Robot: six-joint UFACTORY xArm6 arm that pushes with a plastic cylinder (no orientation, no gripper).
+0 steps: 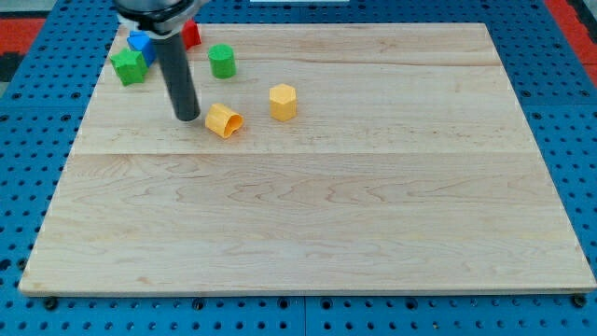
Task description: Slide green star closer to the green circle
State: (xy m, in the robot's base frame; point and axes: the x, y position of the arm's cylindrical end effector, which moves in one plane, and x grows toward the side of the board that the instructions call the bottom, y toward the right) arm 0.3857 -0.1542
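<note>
The green star (129, 66) lies near the board's top left corner. The green circle, a short cylinder (221, 62), stands to its right, about a hundred pixels away. My tip (187, 117) rests on the board below and between them, closer to the circle, touching neither. The rod rises from the tip toward the view's top and hides part of the blocks behind it.
A blue block (142, 43) sits just above the green star and a red block (190, 35) shows right of the rod. A yellow-orange block (223, 120) lies just right of my tip and a yellow hexagon (283, 102) farther right. The wooden board (308, 205) lies on blue pegboard.
</note>
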